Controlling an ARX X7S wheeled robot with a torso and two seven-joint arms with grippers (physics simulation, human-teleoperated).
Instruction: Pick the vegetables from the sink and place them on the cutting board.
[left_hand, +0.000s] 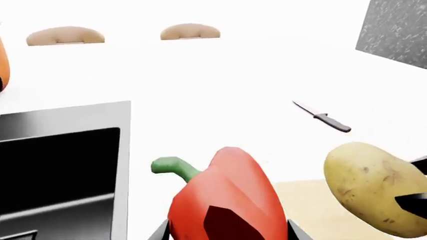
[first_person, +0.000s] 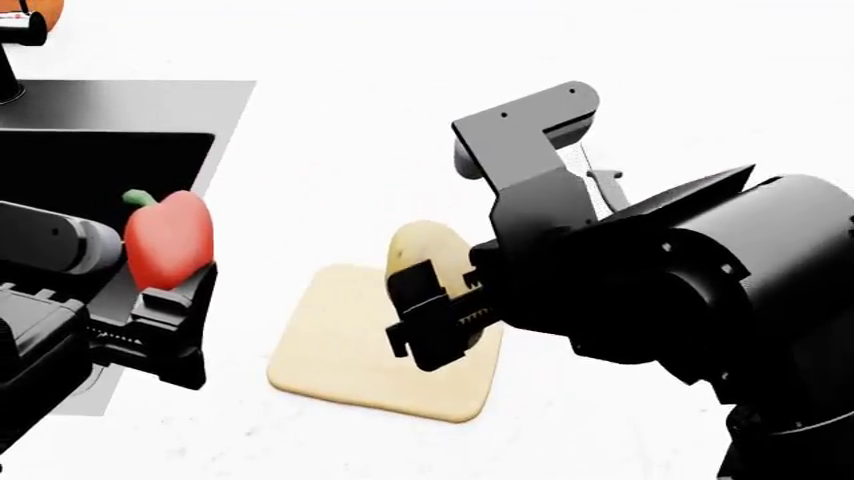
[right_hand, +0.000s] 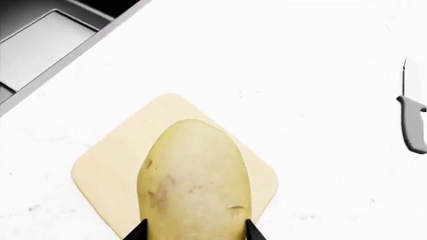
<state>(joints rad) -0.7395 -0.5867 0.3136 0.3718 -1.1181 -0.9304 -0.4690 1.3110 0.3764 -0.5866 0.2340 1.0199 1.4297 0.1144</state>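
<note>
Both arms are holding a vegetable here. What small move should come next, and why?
Probably lower the right gripper and release: it holds the potato directly above the cutting board, not yet resting on it. The left gripper holds the bell pepper beside the sink, off the board.

Left gripper (first_person: 167, 300) clamped on pepper (first_person: 170, 238); right gripper (first_person: 434, 325) clamped on potato (first_person: 424, 250).

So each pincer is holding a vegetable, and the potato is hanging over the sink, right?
Not quite. The potato, held in the right pincer, hangs over the cutting board, not the sink; the right wrist view shows this. The left pincer does hold the pepper.
</note>
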